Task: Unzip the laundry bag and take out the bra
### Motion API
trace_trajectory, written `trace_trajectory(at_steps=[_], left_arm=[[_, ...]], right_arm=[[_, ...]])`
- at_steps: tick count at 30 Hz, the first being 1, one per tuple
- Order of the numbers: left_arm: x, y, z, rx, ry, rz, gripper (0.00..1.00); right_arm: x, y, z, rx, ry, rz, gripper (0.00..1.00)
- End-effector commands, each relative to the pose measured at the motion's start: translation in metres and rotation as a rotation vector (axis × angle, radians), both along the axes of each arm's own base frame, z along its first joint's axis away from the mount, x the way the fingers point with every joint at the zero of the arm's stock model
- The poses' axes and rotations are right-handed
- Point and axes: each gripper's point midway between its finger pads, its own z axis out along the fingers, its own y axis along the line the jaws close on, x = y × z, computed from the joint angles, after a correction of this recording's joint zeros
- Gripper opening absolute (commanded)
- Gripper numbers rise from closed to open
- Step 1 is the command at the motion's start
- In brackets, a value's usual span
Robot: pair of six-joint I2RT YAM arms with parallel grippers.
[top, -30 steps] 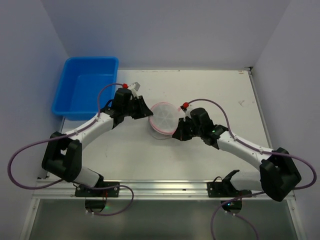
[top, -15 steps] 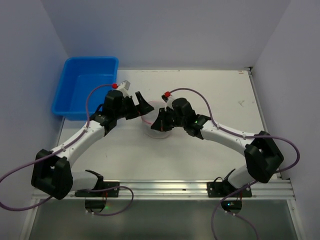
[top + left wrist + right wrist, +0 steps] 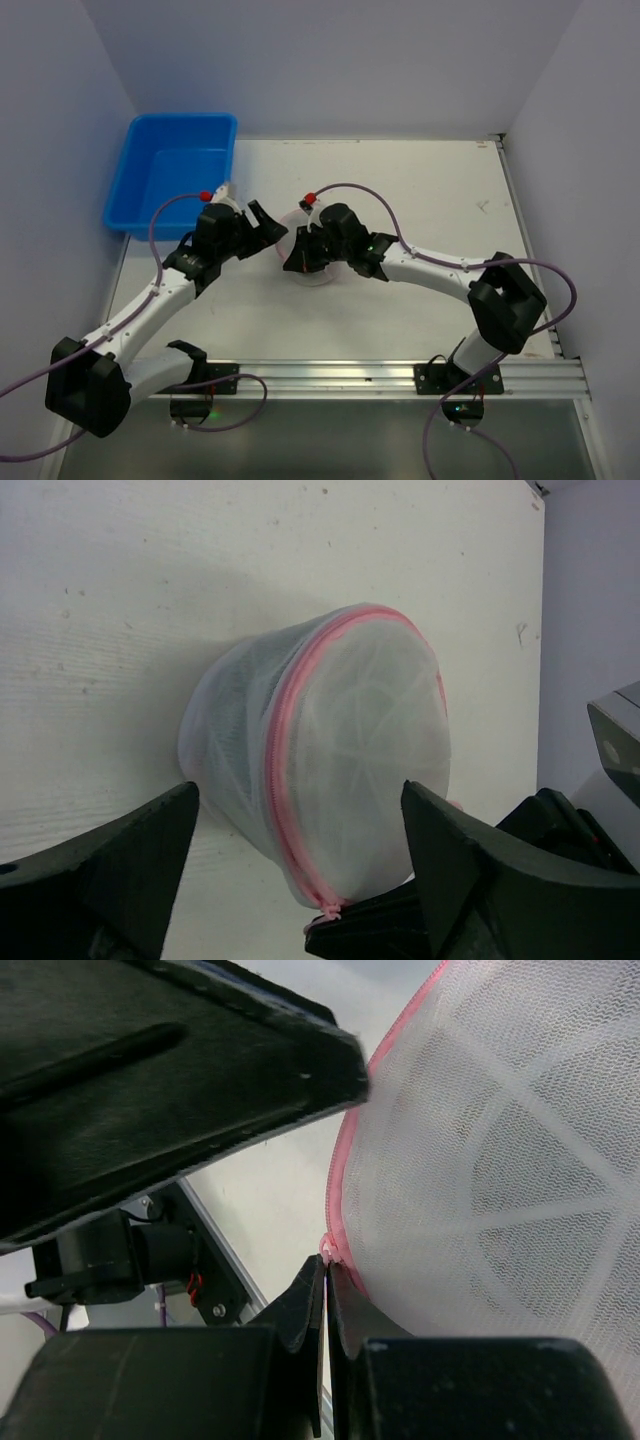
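Observation:
The laundry bag [image 3: 330, 760], a white mesh drum with pink zipper trim, stands tilted on its base on the table. In the top view [image 3: 320, 274] the right arm mostly covers it. My right gripper [image 3: 327, 1265] is shut on the pink zipper pull [image 3: 328, 1247] at the bag's lid rim, and shows in the top view [image 3: 298, 258]. My left gripper [image 3: 300, 792] is open, with one finger on each side of the bag's near end and not closed on it; it shows in the top view [image 3: 272, 228]. A grey shade shows through the mesh; the bra itself cannot be made out.
A blue plastic bin [image 3: 170, 185] stands at the table's back left, just behind the left arm. The white table [image 3: 430, 190] stretches to the right and back. A metal rail [image 3: 330, 375] runs along the near edge.
The right gripper has swung left across the bag to its front-left rim, still shut on the zipper pull. The left arm has drawn back and left. The bag has shifted a little to the left.

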Motion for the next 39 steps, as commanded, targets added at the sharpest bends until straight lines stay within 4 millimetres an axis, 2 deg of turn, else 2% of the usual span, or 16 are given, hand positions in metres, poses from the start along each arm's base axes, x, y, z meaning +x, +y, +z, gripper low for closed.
trace_trajectory(at_steps=[1, 3, 6, 7, 10, 13, 17, 20, 22, 28, 30, 31, 34, 36, 37, 39], left_arm=[[-0.002, -0.014, -0.011, -0.068, 0.037, -0.021, 0.80], [-0.006, -0.021, -0.020, -0.072, 0.054, -0.034, 0.71], [-0.008, -0.030, -0.027, -0.082, 0.066, -0.055, 0.46], [-0.008, -0.031, -0.028, -0.086, 0.065, -0.055, 0.28], [-0.006, -0.030, -0.033, -0.074, 0.071, -0.048, 0.00], [-0.005, -0.020, -0.037, -0.028, 0.075, -0.035, 0.00], [-0.004, -0.004, -0.038, 0.004, 0.076, -0.021, 0.00], [-0.010, -0.001, -0.040, 0.029, 0.082, -0.044, 0.00], [-0.016, -0.002, -0.043, 0.033, 0.093, -0.066, 0.00], [-0.043, -0.016, -0.048, -0.048, 0.090, -0.116, 0.00], [-0.049, -0.021, -0.048, -0.064, 0.084, -0.126, 0.17], [-0.049, -0.021, -0.041, -0.074, 0.062, -0.125, 0.43], [-0.042, -0.013, -0.021, -0.057, -0.010, -0.091, 0.90], [-0.039, -0.004, -0.013, -0.013, -0.031, -0.067, 1.00], [-0.034, -0.003, 0.002, -0.014, -0.063, -0.062, 1.00], [-0.033, 0.000, 0.010, 0.008, -0.081, -0.069, 1.00]], right_arm=[[0.009, 0.015, 0.022, 0.057, -0.048, -0.010, 0.00], [0.009, 0.015, 0.020, 0.047, -0.050, -0.011, 0.00], [0.007, 0.011, 0.018, 0.032, -0.055, -0.014, 0.00], [0.006, 0.009, 0.019, 0.030, -0.060, -0.013, 0.00], [0.001, -0.004, 0.007, -0.019, -0.067, -0.022, 0.00], [-0.004, -0.034, -0.013, -0.117, -0.104, -0.035, 0.00], [0.002, -0.103, -0.052, -0.245, -0.048, -0.158, 0.00], [0.016, -0.148, -0.066, -0.259, 0.007, -0.274, 0.00], [0.024, -0.158, -0.058, -0.253, -0.021, -0.292, 0.00], [0.024, -0.139, -0.040, -0.226, -0.049, -0.186, 0.00], [0.025, -0.136, -0.031, -0.231, -0.068, -0.169, 0.12], [0.026, -0.136, -0.023, -0.236, -0.098, -0.160, 0.19], [0.022, -0.135, 0.009, -0.242, -0.184, -0.150, 0.45], [0.025, -0.135, 0.032, -0.258, -0.247, -0.180, 0.60], [0.020, -0.129, 0.042, -0.257, -0.279, -0.163, 0.64], [0.022, -0.122, 0.064, -0.242, -0.319, -0.177, 0.72]])
